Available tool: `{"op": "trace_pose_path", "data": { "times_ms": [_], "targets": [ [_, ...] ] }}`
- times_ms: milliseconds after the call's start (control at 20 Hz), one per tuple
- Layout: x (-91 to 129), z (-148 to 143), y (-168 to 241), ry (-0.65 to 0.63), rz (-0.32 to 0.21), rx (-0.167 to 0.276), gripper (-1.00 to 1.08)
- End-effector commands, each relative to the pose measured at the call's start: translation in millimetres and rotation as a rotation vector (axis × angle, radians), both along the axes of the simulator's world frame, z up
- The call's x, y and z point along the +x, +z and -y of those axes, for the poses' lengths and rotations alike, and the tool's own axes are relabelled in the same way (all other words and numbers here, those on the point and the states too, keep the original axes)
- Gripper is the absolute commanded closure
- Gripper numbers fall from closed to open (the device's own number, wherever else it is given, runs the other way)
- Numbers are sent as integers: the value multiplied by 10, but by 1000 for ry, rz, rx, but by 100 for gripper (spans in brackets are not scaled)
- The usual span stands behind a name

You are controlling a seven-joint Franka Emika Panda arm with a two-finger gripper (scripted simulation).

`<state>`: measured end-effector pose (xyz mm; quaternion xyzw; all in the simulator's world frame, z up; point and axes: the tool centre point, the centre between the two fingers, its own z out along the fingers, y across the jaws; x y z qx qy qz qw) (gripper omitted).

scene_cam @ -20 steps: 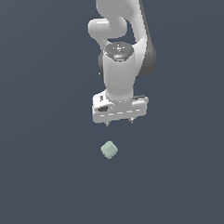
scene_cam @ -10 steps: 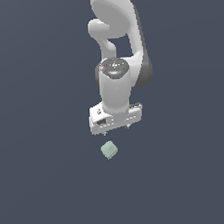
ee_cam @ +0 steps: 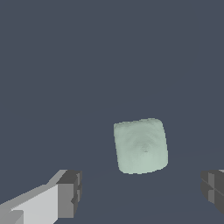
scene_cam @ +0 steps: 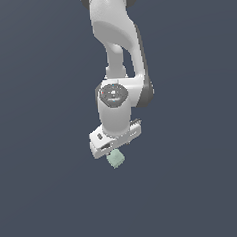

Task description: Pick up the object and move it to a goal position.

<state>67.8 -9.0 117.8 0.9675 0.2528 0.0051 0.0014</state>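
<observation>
And here's the gripper (ee_cam: 140,192), fingers spread wide apart in the wrist view, one dark grey pad (ee_cam: 70,193) on its white finger at one side of the frame and the other pad just showing at the opposite edge, with clear floor between them. Nothing is pinched; neither pad touches anything. The object (ee_cam: 141,145), that small pale mint-green cube, sits out ahead of the open gap, lined up roughly between the two fingers but not between the pads themselves, its top face turned a little askew to the fingers' line. Over to the exterior view: the gripper (scene_cam: 114,151) hangs low, pointing down, its white body canted so the end toward the exterior view's left sits lower than the other. The cube (scene_cam: 116,160) peeks out just beneath that body, partly covered by it, so whether anything touches it cannot be told from this angle. Above, the white wrist (scene_cam: 115,108) with its round grey cap faces the camera, and the arm (scene_cam: 117,37) rises from there out of the top of the frame. All around is plain dark blue-grey floor (scene_cam: 45,193), flat and unmarked.
</observation>
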Motion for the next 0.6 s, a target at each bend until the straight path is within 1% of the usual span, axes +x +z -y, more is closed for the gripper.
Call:
{"op": "trace_pose_path", "data": {
  "times_ms": [0, 250, 550],
  "targets": [
    [40, 45, -87, 46, -3, -1, -92],
    [87, 110, -210, 107, -8, -1, -92],
    [109, 143, -273, 137, -11, -1, -92]
  ]
}}
